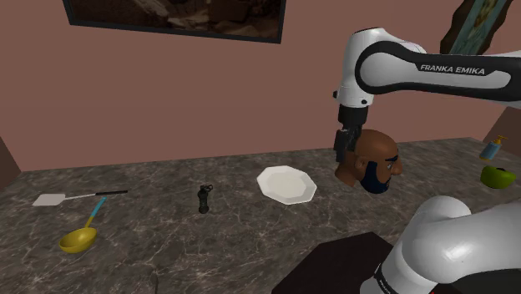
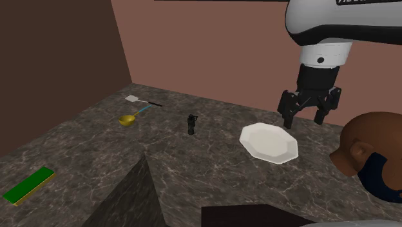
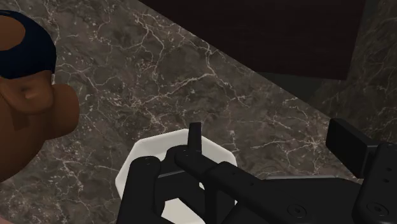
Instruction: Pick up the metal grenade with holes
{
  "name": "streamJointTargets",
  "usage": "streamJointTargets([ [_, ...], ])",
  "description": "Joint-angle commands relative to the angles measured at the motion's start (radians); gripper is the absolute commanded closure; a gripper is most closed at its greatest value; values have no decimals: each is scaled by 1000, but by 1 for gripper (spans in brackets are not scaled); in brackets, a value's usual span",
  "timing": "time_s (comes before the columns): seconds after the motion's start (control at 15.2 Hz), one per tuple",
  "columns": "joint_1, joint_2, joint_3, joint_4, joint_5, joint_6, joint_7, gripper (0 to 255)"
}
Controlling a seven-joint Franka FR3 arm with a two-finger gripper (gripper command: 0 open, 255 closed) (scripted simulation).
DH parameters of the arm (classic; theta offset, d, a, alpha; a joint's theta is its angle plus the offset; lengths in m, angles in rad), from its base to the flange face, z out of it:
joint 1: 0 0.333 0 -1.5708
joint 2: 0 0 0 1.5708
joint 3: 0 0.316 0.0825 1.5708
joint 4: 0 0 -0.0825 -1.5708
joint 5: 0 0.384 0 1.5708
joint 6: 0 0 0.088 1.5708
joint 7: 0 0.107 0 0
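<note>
We see the grenade as a small, dark, nearly black thing standing upright on the dark marbled bench. Its holes are too small for us to make out. In the shoulder view it stands just left of a white plate, apart from it. Farther left lie a yellow ladle with a blue handle and a white spatula. The hand hangs above the bench between the plate and a brown bearded head, well apart from the grenade. Its fingers are spread and hold nothing. At the shoulder view's right edge we find a blue bottle and a green thing. A flat green board lies at the second exterior view's lower left.
</note>
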Motion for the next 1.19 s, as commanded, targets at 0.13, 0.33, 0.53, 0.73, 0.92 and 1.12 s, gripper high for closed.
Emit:
streamJointTargets([
  [0.13,13,49,29,1,23,50,37,0],
  [0.33,32,130,72,13,52,123,90,0],
  [0.53,48,220,112,37,74,193,142,0],
  [0.73,61,316,151,74,88,257,193,0],
  [0.92,72,417,188,122,93,315,244,0],
  [1.12,82,522,222,182,88,364,296,0],
])
